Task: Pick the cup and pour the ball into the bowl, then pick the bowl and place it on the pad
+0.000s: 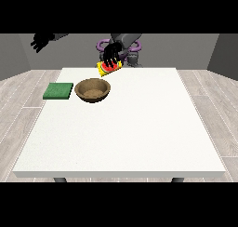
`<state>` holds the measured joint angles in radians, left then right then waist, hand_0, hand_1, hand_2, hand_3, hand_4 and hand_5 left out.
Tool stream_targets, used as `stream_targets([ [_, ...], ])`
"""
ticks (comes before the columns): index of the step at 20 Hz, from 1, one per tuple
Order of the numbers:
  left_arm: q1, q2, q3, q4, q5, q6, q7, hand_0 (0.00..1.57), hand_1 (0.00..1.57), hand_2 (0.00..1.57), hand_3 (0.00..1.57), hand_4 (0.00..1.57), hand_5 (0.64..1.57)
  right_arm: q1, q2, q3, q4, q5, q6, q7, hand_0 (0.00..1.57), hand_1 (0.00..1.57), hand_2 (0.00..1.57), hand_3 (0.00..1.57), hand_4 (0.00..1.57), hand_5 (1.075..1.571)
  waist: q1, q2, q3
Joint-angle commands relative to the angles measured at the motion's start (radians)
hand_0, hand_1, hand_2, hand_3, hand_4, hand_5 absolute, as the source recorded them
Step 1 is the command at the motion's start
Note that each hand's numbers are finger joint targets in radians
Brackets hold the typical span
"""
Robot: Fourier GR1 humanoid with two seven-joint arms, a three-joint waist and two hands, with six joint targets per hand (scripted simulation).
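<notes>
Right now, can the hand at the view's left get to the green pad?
Probably yes. That hand is raised off the table's far-left corner, holding nothing, and nothing stands between it and the pad. The bowl sits beside the pad.

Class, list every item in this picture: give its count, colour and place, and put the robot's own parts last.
table: one, white, centre of view
bowl: one, brown, on the table's far left part
pad: one, green, on the table, left of the bowl
cup: one, yellow and red, tilted, held above the table's far edge
hands: two, black; one curled round the cup, one raised at the view's upper left, holding nothing
</notes>
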<state>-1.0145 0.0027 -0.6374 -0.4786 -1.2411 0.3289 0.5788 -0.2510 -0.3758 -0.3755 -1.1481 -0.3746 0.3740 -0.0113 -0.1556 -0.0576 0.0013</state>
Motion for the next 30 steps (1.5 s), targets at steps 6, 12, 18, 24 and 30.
stream_targets([
  [6, 0.021, -0.003, -0.161, -0.187, -0.042, -0.335, 0.039, 0.19, 0.19, 1.25, 1.57, 1.11, 1.569, -0.016, 0.024, 0.023, 0.056, 0.030, -0.005, -0.039, 0.00, 0.00, 0.00, 0.34, 0.69, 1.552, -0.005, -0.040, -0.0006],
  [12, 0.004, 0.027, -0.050, -0.270, -0.045, -0.234, -0.003, 0.00, 0.00, 1.15, 1.49, 1.04, 1.567, -0.045, -0.033, -0.048, 0.088, 0.016, -0.074, -0.021, 0.00, 0.00, 0.00, 0.17, 0.71, 1.550, 0.116, -0.019, -0.0013],
  [18, 0.113, 0.111, 0.252, -0.444, 0.300, -0.033, -0.173, 0.95, 0.95, 1.37, 1.08, 1.30, 1.556, -0.014, -0.026, -0.066, 0.080, 0.021, -0.114, -0.027, 0.00, 0.00, 0.00, 0.11, 0.74, 1.551, 0.227, -0.019, -0.0071],
  [24, 0.108, 0.080, 0.593, -0.616, 0.739, -0.056, -0.289, 0.00, 0.00, 0.00, 0.00, 1.15, 1.568, -0.014, -0.014, -0.064, 0.080, 0.037, -0.147, -0.037, 0.00, 0.00, 0.00, 0.00, 0.78, 1.556, 0.298, 0.016, -0.0155],
  [30, 0.087, 0.175, 0.828, -0.702, 1.116, -0.326, -0.399, 0.00, 0.00, 0.00, 0.00, 1.05, 1.566, -0.001, 0.051, -0.084, 0.113, 0.040, -0.218, -0.089, 0.00, 0.00, 0.00, 0.00, 0.75, 1.563, 0.386, 0.096, -0.0057],
])
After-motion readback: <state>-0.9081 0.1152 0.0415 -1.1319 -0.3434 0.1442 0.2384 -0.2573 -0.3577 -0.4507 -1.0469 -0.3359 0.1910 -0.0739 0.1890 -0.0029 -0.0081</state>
